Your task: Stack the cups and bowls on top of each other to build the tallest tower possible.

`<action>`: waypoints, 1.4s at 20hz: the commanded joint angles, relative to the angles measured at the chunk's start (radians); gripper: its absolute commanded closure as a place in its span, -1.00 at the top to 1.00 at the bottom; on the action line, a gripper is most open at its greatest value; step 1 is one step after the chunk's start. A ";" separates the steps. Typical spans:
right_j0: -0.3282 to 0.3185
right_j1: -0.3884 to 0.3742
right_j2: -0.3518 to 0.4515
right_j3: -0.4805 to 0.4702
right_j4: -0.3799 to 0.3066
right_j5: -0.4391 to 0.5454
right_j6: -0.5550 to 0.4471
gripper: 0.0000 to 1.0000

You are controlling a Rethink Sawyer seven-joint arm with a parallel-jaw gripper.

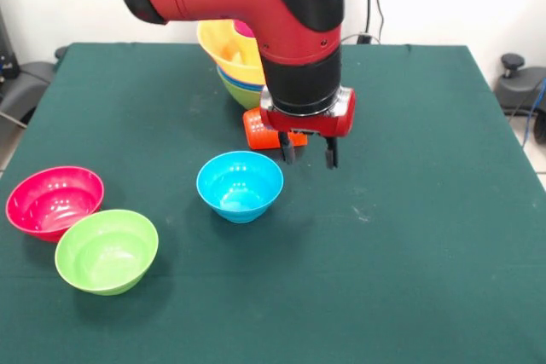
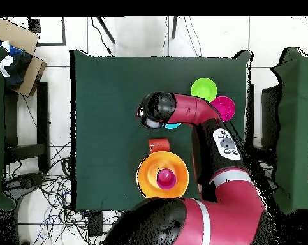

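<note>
My gripper hangs open and empty just above the table, to the right of the small light-blue bowl. The ribbed orange-red cup lies on its side just behind the gripper, next to the tower. The tower has green lowest, blue rims above and the wide orange-yellow bowl on top. From overhead a pink-purple cup sits inside the orange-yellow bowl. A pink-red bowl and a small green bowl stand touching at the near left. The yellow cup is not in view.
The arm's wrist hides the gripper and most of the light-blue bowl from overhead. The green cloth table ends close behind the tower. Cables and chairs stand around the table.
</note>
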 commanded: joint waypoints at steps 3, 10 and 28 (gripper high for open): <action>-0.031 0.056 0.108 -0.138 -0.103 0.121 -0.277 1.00; -0.073 0.076 0.129 -0.165 -0.141 0.159 -0.322 1.00; -0.101 0.114 0.143 -0.134 -0.258 0.135 -0.318 1.00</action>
